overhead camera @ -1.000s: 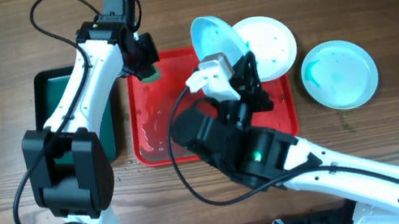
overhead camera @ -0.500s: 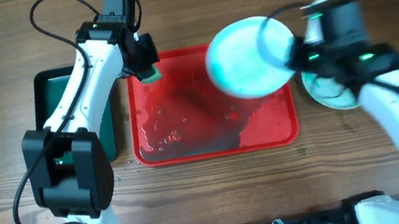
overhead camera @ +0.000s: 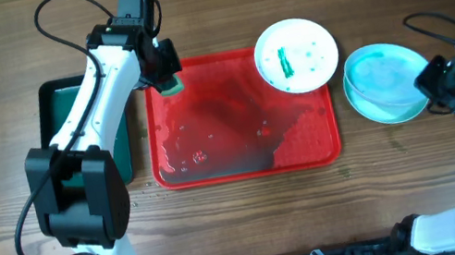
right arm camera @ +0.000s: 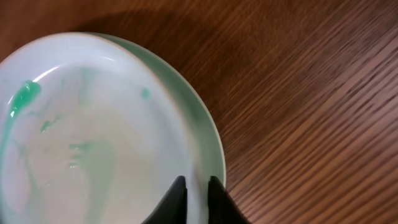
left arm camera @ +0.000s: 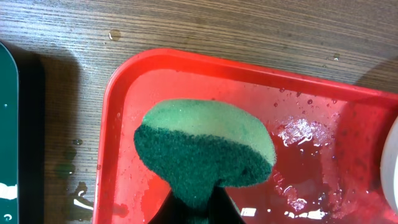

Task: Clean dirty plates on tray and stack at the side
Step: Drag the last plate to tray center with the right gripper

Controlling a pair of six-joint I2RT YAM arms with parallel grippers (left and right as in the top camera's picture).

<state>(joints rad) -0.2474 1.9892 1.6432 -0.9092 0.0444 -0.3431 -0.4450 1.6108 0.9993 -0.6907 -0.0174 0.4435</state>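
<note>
The red tray point(overhead camera: 213, 149) lies mid-table, wet. A white plate point(overhead camera: 295, 55) with a green smear sits in its far right corner. Two pale aqua plates point(overhead camera: 384, 83) lie stacked on the table right of the tray. My right gripper point(overhead camera: 434, 82) is shut on the right rim of the top aqua plate point(right arm camera: 93, 137), which has green streaks; the lower plate's rim point(right arm camera: 202, 118) shows beneath. My left gripper point(overhead camera: 163, 71) is shut on a green sponge point(left arm camera: 205, 149) and holds it over the tray's far left corner point(left arm camera: 124, 81).
A smaller dark green tray point(overhead camera: 60, 110) lies left of the red tray, also seen in the left wrist view point(left arm camera: 6, 124). Water drops lie on the wood beside the red tray's left rim point(left arm camera: 78, 186). Bare wooden table lies right of the stacked plates point(right arm camera: 311, 93).
My right arm carried an aqua plate from over the tray to the right and brought it onto the other aqua plate. The white plate is now uncovered. The left arm has not moved.
</note>
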